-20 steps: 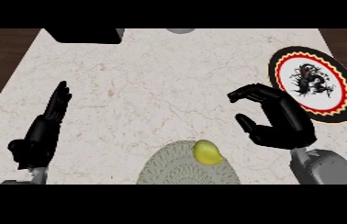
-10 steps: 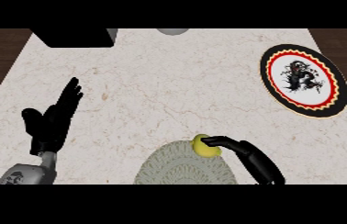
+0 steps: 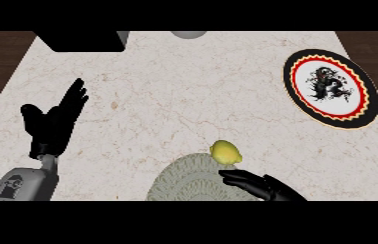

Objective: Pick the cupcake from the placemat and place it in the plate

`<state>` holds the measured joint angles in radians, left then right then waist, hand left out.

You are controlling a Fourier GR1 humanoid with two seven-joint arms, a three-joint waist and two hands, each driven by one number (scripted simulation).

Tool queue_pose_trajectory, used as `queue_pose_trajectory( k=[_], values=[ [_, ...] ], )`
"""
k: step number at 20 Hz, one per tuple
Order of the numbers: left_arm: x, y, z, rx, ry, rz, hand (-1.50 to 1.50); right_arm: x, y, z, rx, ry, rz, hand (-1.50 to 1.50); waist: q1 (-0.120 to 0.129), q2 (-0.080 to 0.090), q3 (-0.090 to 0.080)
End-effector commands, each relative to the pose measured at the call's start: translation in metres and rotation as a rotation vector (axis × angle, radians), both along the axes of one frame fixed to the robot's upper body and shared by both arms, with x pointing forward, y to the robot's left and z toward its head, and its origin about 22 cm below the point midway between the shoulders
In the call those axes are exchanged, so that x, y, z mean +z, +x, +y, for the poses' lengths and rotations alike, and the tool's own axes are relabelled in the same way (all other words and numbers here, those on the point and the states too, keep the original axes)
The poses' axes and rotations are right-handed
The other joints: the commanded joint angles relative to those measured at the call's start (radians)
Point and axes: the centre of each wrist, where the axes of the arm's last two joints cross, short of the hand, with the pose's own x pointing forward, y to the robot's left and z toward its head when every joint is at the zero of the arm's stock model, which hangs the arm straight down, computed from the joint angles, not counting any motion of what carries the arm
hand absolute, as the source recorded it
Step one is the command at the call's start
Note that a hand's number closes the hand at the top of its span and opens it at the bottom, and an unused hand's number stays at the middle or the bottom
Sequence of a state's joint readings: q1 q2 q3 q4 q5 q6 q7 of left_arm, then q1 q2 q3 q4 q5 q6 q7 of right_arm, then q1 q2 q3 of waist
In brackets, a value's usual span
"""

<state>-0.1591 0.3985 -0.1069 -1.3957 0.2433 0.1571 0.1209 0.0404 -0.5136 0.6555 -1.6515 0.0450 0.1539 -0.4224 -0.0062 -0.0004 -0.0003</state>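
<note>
Marbled beige counter (image 3: pixel 184 98) is carrying a round woven grey placemat (image 3: pixel 188 180), where a yellow cupcake (image 3: pixel 225 151) is sitting just beyond the right hand's (image 3: pixel 262 185) outstretched, empty fingers. A glossy patterned plate (image 3: pixel 327 90) is lying far right. The left hand (image 3: pixel 55 120) is resting open.

I looked down on a pale marble table (image 3: pixel 184 93) with thin brown veins. Dark brown wood (image 3: pixel 15 43) showed past its far corners on both sides. A black box (image 3: pixel 81 40) sat at the far left edge, and a grey round thing (image 3: pixel 189 34) at the far middle edge.
</note>
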Motion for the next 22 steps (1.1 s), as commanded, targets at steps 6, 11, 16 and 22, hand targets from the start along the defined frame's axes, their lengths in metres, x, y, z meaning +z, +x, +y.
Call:
queue_pose_trajectory(
  k=[6,11,16,22],
  values=[
    [-0.016,0.0,0.006,-0.012,-0.008,0.012,0.0,0.028,-0.015,0.031,0.12,-0.223,-0.005,-1.5,0.004,0.0,-0.001],
    [0.005,0.004,-0.004,-0.009,-0.003,-0.001,0.0,0.042,-0.025,0.047,0.161,-0.379,-0.047,-1.5,0.005,-0.002,0.0],
    [0.005,-0.01,-0.017,-0.011,-0.022,0.021,0.0,0.042,-0.028,0.049,0.154,-0.501,-0.095,-1.5,0.007,-0.002,0.0],
    [-0.012,-0.004,-0.001,0.003,0.005,0.009,0.0,0.043,-0.022,0.076,0.23,-0.588,-0.087,-1.5,0.006,0.0,0.0]
  ],
)
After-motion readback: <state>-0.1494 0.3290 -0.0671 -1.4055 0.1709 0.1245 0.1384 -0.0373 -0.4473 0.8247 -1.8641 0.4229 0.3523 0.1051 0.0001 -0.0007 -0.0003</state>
